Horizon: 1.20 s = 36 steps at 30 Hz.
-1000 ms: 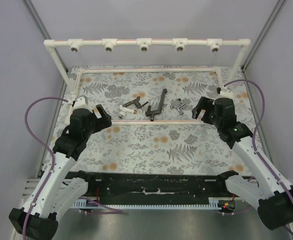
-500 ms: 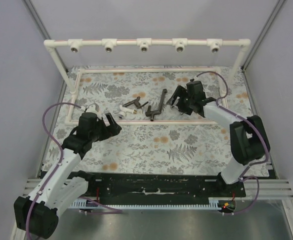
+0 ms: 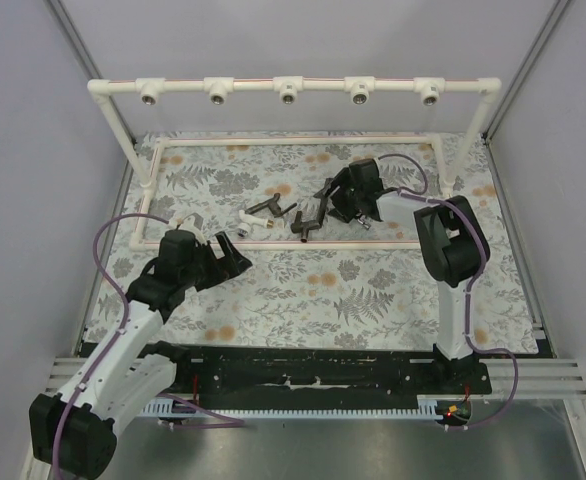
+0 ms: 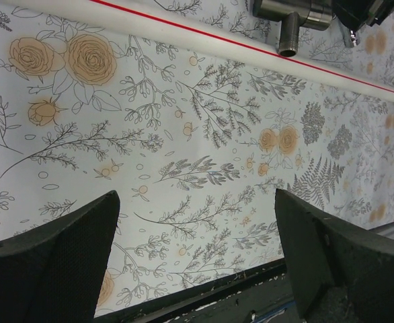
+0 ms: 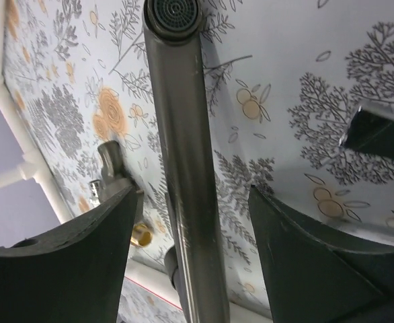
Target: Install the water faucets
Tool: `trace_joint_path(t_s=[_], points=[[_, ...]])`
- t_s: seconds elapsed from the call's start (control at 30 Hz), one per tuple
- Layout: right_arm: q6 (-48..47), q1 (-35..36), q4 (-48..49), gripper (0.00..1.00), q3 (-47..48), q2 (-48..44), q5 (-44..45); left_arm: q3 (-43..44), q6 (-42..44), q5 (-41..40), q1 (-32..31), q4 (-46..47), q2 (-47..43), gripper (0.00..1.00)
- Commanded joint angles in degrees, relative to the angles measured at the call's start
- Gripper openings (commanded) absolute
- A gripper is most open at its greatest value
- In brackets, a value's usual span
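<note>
**Top view.** My right gripper (image 3: 345,205) covers the upper spout of the long-spout faucet (image 3: 304,222), which lies mid-mat. I cannot make out the silver cross-handled faucet beneath the gripper.

**Right wrist view.** The spout (image 5: 183,134) runs between the fingers of the right gripper (image 5: 191,195). The jaws are apart, with a gap on each side. The spout's lower end is cut off.

**Left wrist view.** A threaded metal fitting (image 4: 290,23) is cropped at the top edge.

My left gripper (image 3: 228,262) hangs with its jaws wide apart over the floral mat (image 3: 373,290), near the short white-ended faucet (image 3: 258,215).

A second ago the right gripper sat to the right of the faucets. The left gripper has since shifted slightly toward centre.
</note>
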Motion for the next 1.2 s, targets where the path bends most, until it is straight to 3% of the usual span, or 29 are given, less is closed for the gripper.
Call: trace_joint_path(t_s=[0.0, 0.1, 0.23, 0.43, 0.53, 0.93, 1.17], points=[[5.2, 0.2, 2.8, 0.74, 3.1, 3.4, -0.4, -0.3, -2.1, 2.1, -0.1, 1.6, -1.9, 1.0], [7.2, 0.2, 5.5, 0.67, 3.1, 5.5, -2.3, -0.5, -2.5, 2.6, -0.1, 1.8, -2.2, 1.0], [8.4, 0.2, 8.3, 0.49, 2.9, 6.9, -4.4, -0.2, -3.0, 3.4, -0.1, 2.3, -2.0, 1.0], [7.6, 0.1, 14.2, 0.12, 0.2, 4.1, -7.1, -0.4, -5.3, 4.8, -0.1, 4.5, -2.4, 1.0], [8.2, 0.1, 21.0, 0.0, -3.6, 1.0, -9.2, -1.2, -8.6, 7.1, -0.1, 9.1, -2.6, 1.0], [12.9, 0.2, 46.8, 0.0, -20.7, -13.6, -15.9, -3.9, -25.5, 10.6, -0.2, 28.9, 1.8, 1.0], [15.9, 1.5, 54.0, 0.0, -26.1, -20.0, -16.6, -3.7, -31.8, 10.6, -1.6, 41.0, 8.5, 1.0]])
